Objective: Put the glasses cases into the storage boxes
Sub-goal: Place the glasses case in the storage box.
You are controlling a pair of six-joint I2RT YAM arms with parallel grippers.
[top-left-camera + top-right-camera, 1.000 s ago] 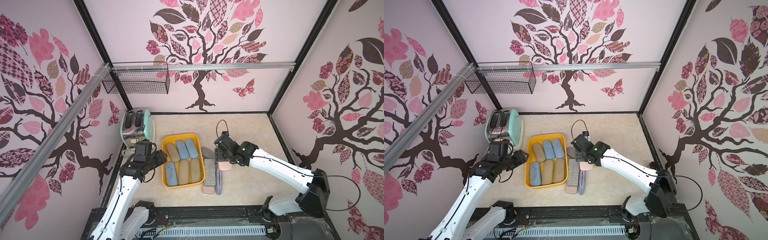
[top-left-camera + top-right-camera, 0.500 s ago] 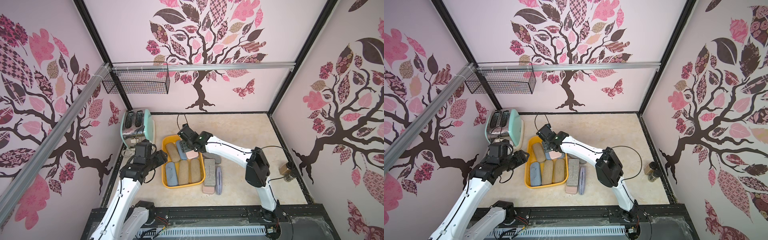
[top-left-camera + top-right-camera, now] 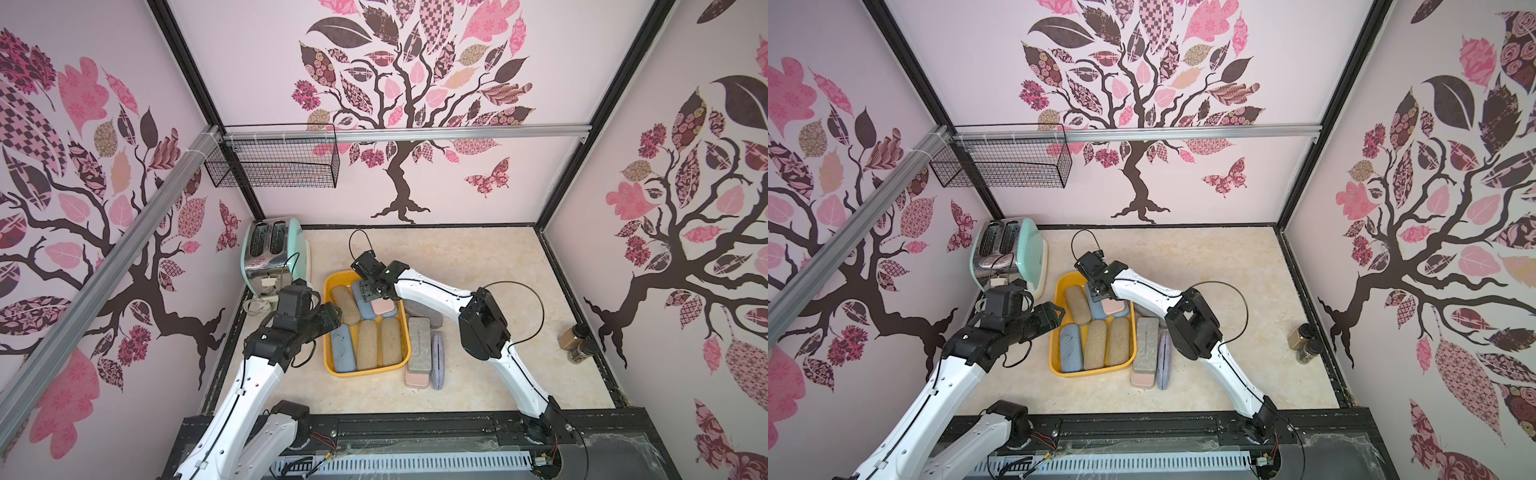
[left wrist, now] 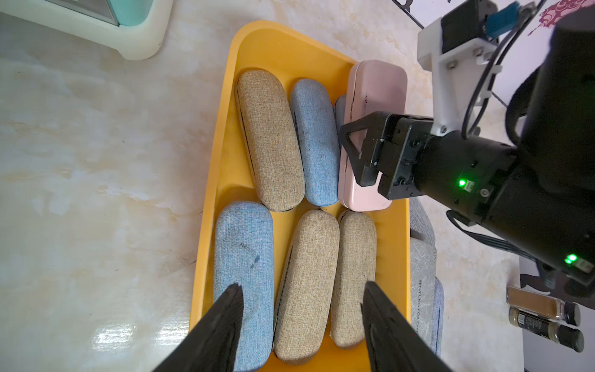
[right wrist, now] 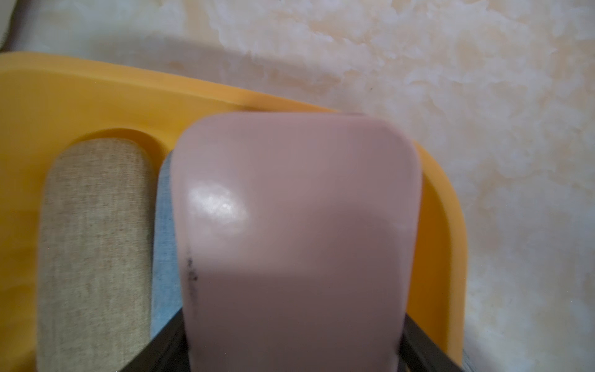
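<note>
While poised over the tray (image 4: 225, 161), right gripper (image 4: 373, 151): clamped on pink case (image 4: 376, 87)
Left gripper (image 4: 302, 290): jaws apart, empty, cases (image 4: 306, 257) beneath

Both top views are bright, evenly lit and sharp, with the pink tree-patterned walls (image 3: 83, 208) bending toward the edges. The glossy beige marble-patterned tabletop (image 3: 478, 266) carries soft shadows and, in the left wrist view, white glare. In the right wrist view, the pale pink flat rectangular glasses case (image 5: 296, 241) looms out of focus, with one highlight and a shaded near end. The yellow-orange plastic tray (image 5: 96, 93) is blurred.
</note>
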